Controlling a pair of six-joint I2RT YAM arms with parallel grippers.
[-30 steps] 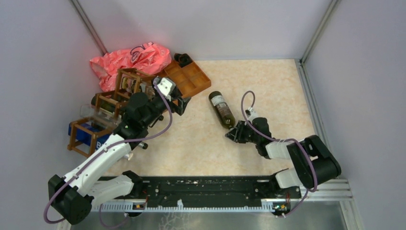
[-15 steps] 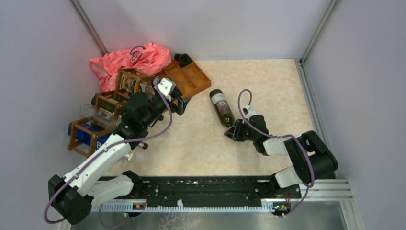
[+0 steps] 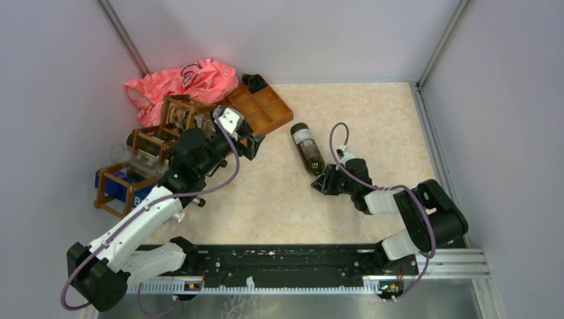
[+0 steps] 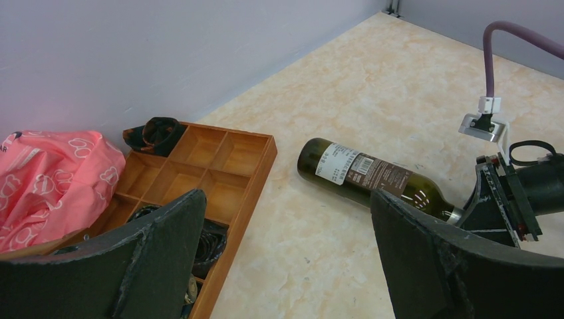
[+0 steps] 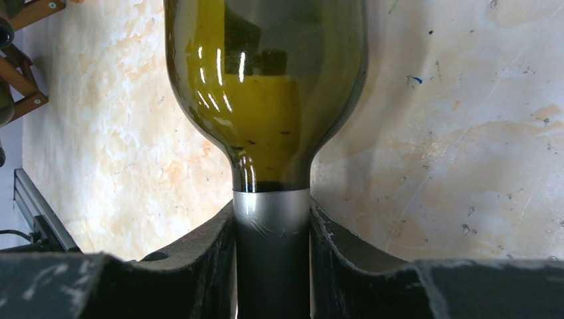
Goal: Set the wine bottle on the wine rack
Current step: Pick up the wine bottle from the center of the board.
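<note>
Your right gripper (image 5: 271,226) pinches the bottle (image 3: 307,149) by its neck, left gripper (image 4: 287,199) spread; next, lift it left toward the rack (image 3: 174,109).

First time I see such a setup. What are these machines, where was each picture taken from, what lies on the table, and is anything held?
These are two robot arms bolted at the near edge of a table, each ending in a two-finger gripper. The wide picture comes from a fixed camera above and behind them; the other two come from a camera on each wrist. On the table lie a wine bottle on its side, a dark wooden wine rack at the left, an orange-brown compartmented tray and a pink plastic bag. The right gripper is shut on the bottle's neck, seen up close in its wrist view. The left gripper is open and holds nothing.
</note>
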